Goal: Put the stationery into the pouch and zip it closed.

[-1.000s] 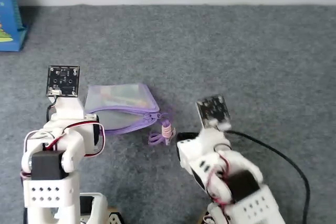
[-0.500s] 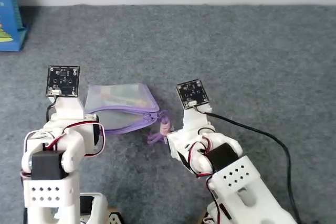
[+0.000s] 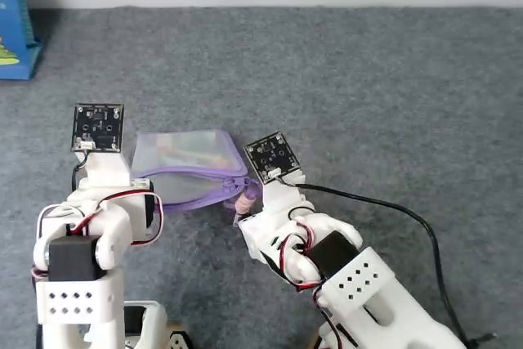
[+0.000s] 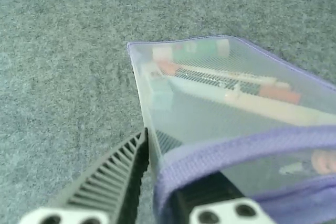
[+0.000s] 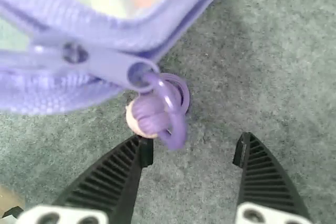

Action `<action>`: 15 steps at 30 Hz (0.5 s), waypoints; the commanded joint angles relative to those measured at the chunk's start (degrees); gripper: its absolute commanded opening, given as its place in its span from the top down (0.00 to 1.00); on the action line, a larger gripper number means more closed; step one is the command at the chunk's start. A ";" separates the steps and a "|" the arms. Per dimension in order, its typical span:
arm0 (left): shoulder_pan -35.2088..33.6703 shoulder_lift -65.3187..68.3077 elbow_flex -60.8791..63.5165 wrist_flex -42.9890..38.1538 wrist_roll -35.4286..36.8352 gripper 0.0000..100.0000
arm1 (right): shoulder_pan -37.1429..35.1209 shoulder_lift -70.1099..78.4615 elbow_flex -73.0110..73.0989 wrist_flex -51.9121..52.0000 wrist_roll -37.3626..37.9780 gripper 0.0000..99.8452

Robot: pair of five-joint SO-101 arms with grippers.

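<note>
Grey, felt-like cloth covers the worktop (image 3: 392,79), and the see-through purple pouch (image 3: 184,157) lies flat on it between the two arms. The stationery (image 4: 226,82) is inside, showing as pale sticks and blocks through the wall.

The left claw (image 4: 157,182) stands narrow on the pouch's near corner, with the purple edge band running between its jaws; it looks pinched there. The right claw (image 5: 193,142) is wide apart and holds nothing. It hangs just over the zip pull (image 5: 157,114), a ring and bead dangling from the slider (image 5: 105,64) at the pouch's other end.

The pull sits closer to one jaw than the other, so a close from here could nudge it aside or catch only the loose ring. The bead might then slip out once the tug begins. If the left claw's hold on the thin band is shallow, a pull on the zip would probably drag the whole pouch along instead of running the slider.
</note>
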 commanded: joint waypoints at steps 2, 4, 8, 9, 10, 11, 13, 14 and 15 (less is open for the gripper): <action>-0.26 0.18 -0.48 -1.58 0.26 0.99 | -0.75 -0.48 -3.08 -0.57 0.00 0.75; -0.26 0.18 -0.48 -1.58 0.26 0.99 | -0.84 -0.75 -3.16 -0.57 0.00 0.75; -0.26 0.18 -0.48 -1.58 0.26 0.99 | -3.47 -5.41 -3.16 1.71 0.09 0.75; -0.26 0.18 -0.48 -1.58 0.26 0.99 | -4.88 -7.16 -3.16 2.77 -0.09 0.75; -0.18 0.18 -0.48 -1.67 0.26 0.99 | -6.37 -9.01 -3.16 3.74 -0.18 0.75; -0.18 0.18 -0.48 -1.67 0.26 0.99 | -7.34 -10.68 -3.08 4.26 -0.18 0.75; -0.09 0.18 -0.57 -1.67 0.26 0.99 | -7.60 -13.23 -2.90 4.44 -0.18 0.75; -0.09 0.18 -0.57 -1.67 0.26 0.99 | -7.43 -13.93 -2.81 4.35 -0.18 0.75; -0.18 0.18 -0.66 -1.67 0.26 0.99 | -6.90 -14.11 -2.55 4.35 0.00 0.75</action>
